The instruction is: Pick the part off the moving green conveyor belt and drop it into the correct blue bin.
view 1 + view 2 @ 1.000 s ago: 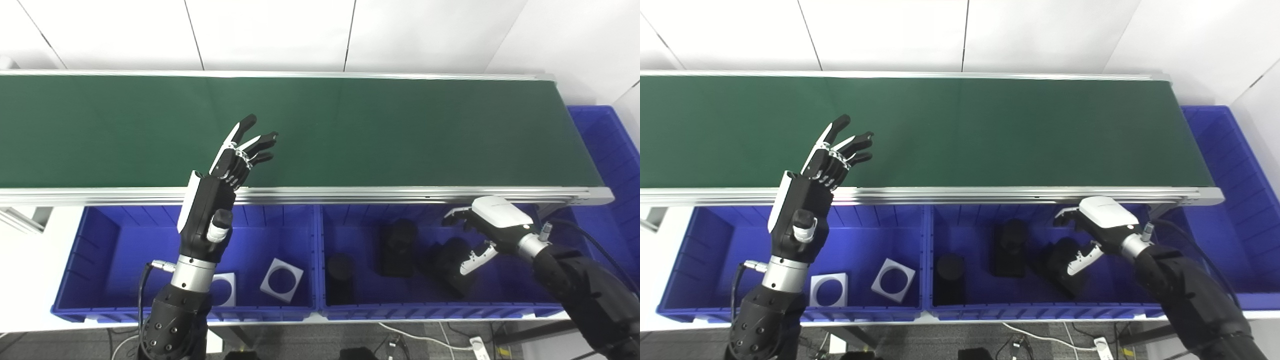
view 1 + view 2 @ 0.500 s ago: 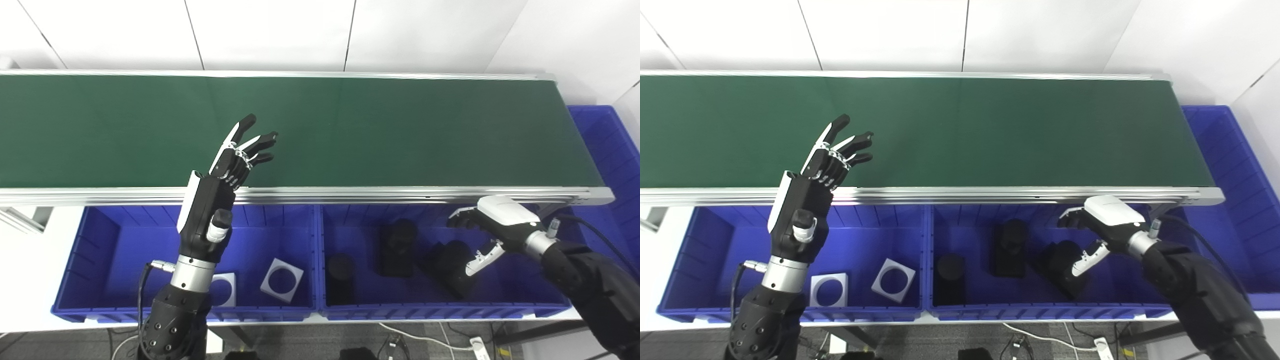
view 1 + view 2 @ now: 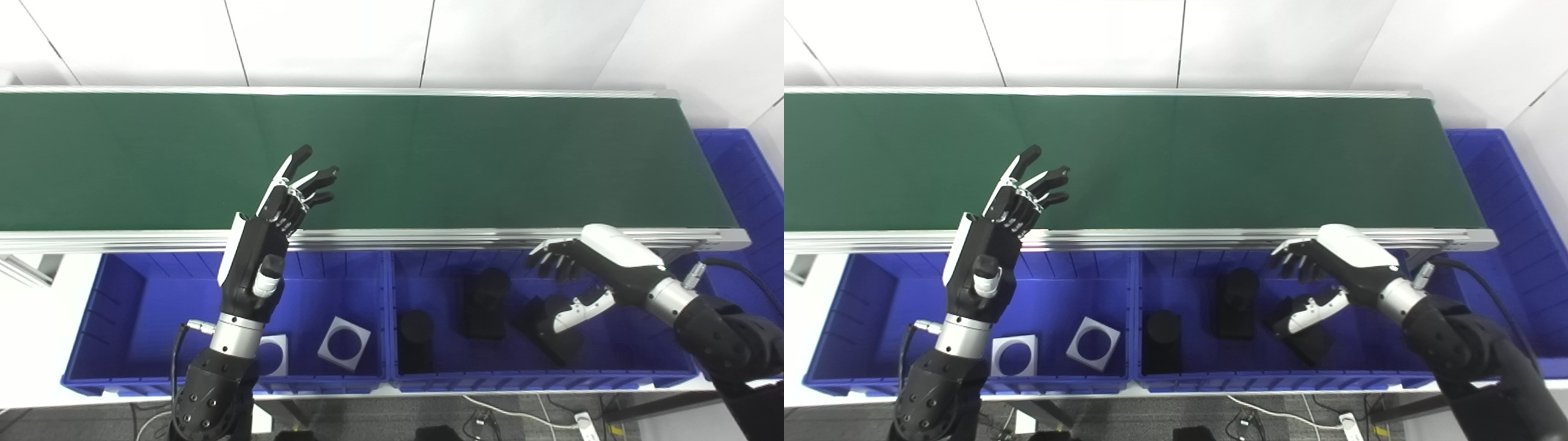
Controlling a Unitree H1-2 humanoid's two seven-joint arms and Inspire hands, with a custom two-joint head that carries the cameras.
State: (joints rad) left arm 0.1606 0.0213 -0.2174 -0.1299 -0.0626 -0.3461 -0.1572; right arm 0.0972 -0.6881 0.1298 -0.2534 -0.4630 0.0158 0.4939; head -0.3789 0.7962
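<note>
From my station both head views are bright and evenly lit from overhead, with white walls near overexposure and a pale sheen on the conveyor belt point(image 3: 490, 159) rail. I read the black parts point(image 3: 487, 303) in the right bin point(image 3: 612, 361) as near silhouettes (detail lost in shadow); straight edges bow slightly toward the frame borders.

Bare green conveyor belt point(image 3: 429, 159)

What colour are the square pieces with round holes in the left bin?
White, lying in the blue left bin. Clearest in the right eye view.
</note>
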